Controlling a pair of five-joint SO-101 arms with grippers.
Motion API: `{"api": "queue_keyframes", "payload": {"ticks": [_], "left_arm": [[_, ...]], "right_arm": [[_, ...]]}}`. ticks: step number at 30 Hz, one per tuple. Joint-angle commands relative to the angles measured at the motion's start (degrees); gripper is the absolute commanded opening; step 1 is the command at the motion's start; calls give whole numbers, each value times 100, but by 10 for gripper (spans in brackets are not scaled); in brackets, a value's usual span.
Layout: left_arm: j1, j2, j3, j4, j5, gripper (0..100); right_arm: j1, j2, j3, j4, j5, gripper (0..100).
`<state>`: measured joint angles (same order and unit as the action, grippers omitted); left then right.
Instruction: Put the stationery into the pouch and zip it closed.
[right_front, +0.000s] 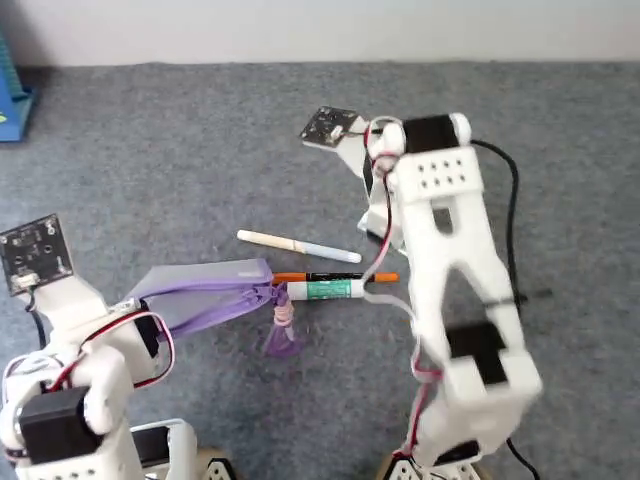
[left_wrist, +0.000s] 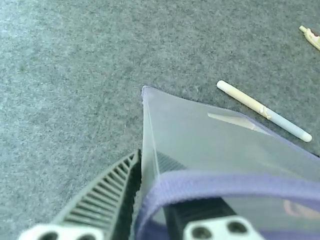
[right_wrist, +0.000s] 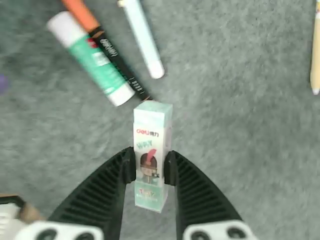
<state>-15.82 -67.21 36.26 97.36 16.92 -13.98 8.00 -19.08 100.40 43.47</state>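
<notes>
The pouch (right_front: 205, 285) — translucent, purple-trimmed — is held up over the grey worktop (right_front: 150, 150) toward its near left corner, its contents hard to make out. The left gripper (left_wrist: 148, 167) is pinching one end of it, fingers (left_wrist: 107, 200) clamped on the plastic, one of them showing dimly through it. Just beside the pouch's other end a glue stick (right_front: 325, 290) and an orange-and-black pen (right_front: 345, 276) are lying side by side, with a white-and-blue pen (right_front: 300, 245) lying near them toward the far edge. The right gripper (right_wrist: 150, 157) is squeezing a small eraser (right_wrist: 152, 125) between its fingers — in the high view its own arm is hiding both.
</notes>
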Motion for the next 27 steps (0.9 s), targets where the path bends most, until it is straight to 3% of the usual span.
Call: {"api": "queue_keyframes", "payload": {"ticks": [1, 6, 12, 18, 21, 27], "left_arm": [[-9, 642, -532, 105, 255, 32], [-9, 1626, -1086, 185, 510, 13], [-9, 2479, -1604, 185, 712, 13], [-9, 2980, -1851, 185, 905, 13], [-9, 3112, -1930, 176, 949, 13], [-9, 3182, -1956, 176, 949, 13]], "right_arm": [[-242, -1719, 598, 242, -712, 9], [-743, -3090, 738, 233, -2101, 9], [-1508, -3635, 738, 127, -3815, 9], [-2457, -3952, 765, -1411, -5398, 8], [-2932, -3978, 774, -2202, -5793, 8], [-3468, -3943, 1749, -3705, -5749, 8]]}}
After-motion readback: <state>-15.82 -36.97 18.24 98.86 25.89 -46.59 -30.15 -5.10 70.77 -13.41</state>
